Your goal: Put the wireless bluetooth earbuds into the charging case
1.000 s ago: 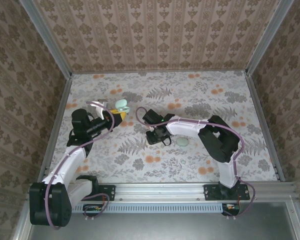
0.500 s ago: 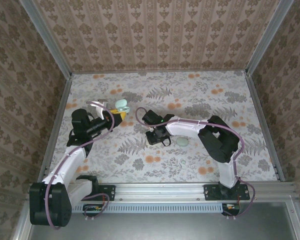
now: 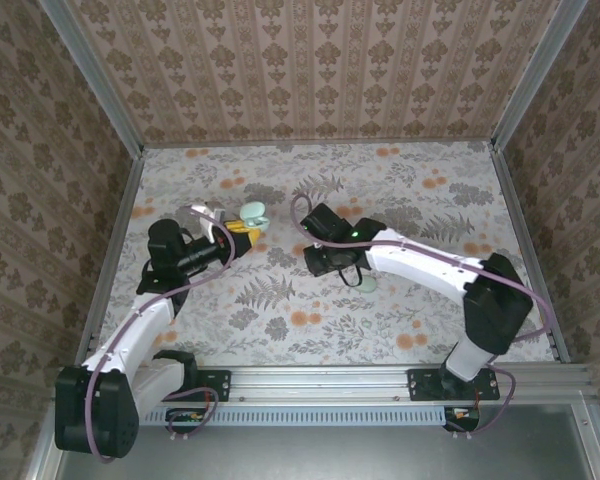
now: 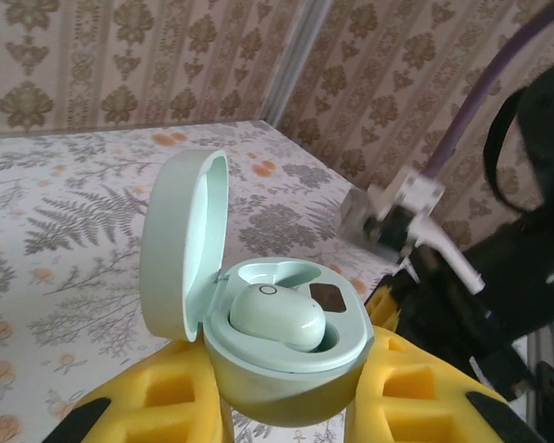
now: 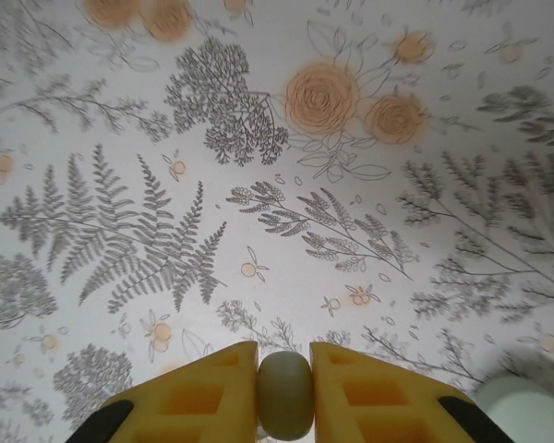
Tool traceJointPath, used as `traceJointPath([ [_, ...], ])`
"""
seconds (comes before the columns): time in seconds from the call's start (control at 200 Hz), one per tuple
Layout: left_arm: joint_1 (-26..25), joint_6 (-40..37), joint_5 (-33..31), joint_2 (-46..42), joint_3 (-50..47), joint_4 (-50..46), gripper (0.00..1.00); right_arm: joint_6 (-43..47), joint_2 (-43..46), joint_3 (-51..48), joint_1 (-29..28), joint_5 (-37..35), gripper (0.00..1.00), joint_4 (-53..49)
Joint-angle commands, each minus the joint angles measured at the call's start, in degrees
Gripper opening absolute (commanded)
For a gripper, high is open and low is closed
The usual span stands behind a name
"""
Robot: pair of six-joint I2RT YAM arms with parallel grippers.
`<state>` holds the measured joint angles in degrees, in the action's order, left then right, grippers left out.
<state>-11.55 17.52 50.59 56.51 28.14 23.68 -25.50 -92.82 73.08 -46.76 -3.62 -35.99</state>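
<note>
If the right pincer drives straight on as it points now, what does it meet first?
Likely the bare floral mat; the right pincer, shut on an earbud, has nothing else ahead, though depth is unclear.

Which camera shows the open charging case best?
The left wrist view: the charging case sits close up, lid open, one earbud seated inside, held in the left gripper. The top external view gives just a small mint speck at that gripper's tip.

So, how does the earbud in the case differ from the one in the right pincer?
The seated earbud lies in the open case; the other earbud is pinched in the right pincer. The seated one looks pale mint, the other greyer. Both are small and rounded.
</note>
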Motion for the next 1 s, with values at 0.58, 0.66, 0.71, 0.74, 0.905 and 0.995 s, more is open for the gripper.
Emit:
traceJointPath([
  [0.58,-10.25,-5.16,2.94,3.18,1.39,5.92,0.13,5.40,11.12,12.03,-1.85,-1.96,0.17,-10.51],
  [0.66,-10.84,-5.30,2.61,3.34,1.30,6.41,0.13,6.47,9.90,13.62,-1.99,-1.75,0.17,-10.51],
  [0.71,-11.23,-5.28,2.41,3.34,1.05,6.89,0.13,7.07,9.21,14.34,-1.99,-1.75,0.17,-10.46],
  [0.74,-11.60,-5.21,2.31,3.30,0.84,7.17,0.13,7.36,8.68,15.02,-1.94,-1.76,0.17,-10.60],
  [0.905,-12.53,-5.13,1.72,3.17,0.34,7.78,0.13,8.49,6.43,18.53,-2.00,-0.70,0.17,-11.47],
  [0.995,-12.84,-5.19,1.88,2.99,0.25,7.95,0.13,9.27,5.47,19.95,-1.98,-0.21,0.17,-11.78],
])
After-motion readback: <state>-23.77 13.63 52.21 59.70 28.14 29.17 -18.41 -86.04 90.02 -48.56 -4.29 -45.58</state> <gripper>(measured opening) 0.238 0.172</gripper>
